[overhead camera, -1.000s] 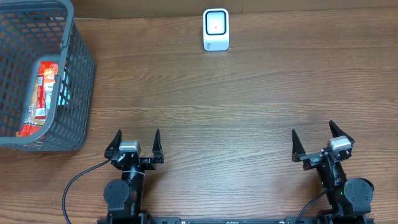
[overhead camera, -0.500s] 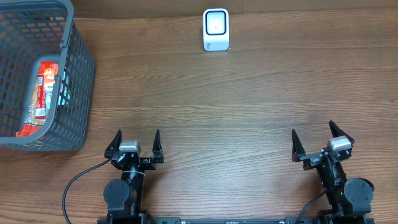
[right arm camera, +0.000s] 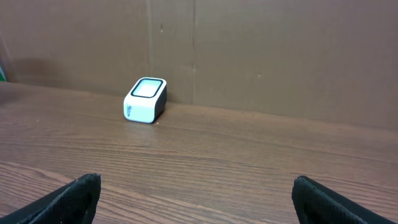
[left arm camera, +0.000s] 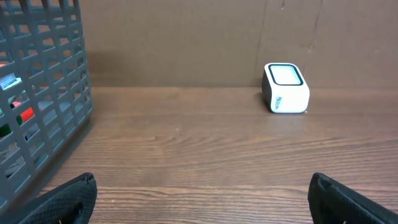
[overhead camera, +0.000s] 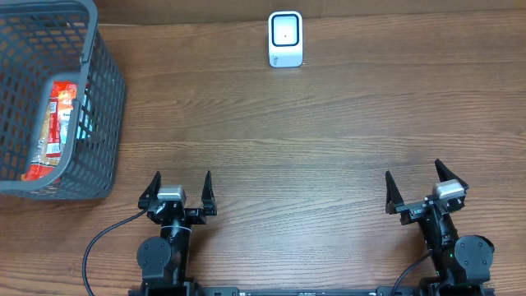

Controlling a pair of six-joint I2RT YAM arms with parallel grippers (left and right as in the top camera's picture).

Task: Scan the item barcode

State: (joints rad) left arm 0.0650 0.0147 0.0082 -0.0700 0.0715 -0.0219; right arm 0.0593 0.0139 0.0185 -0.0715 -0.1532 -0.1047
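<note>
One white scanner (overhead camera: pixel 285 39) stood at the worktop's (overhead camera: pixel 329 140) far edge and one grey basket (overhead camera: pixel 105 99) at its left. Two arms sat at the near edge: the left end effector (overhead camera: pixel 182 179) and right end effector (overhead camera: pixel 413 171) both gaped wide, holding nothing. The basket ran off frame, its mesh hiding most of the contents. One red-and-orange packet (overhead camera: pixel 59 123) showed inside, print unreadable.

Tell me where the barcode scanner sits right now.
In the overhead view the white scanner stands at the far edge of the table, near its middle, well to the right of the grey basket.
</note>
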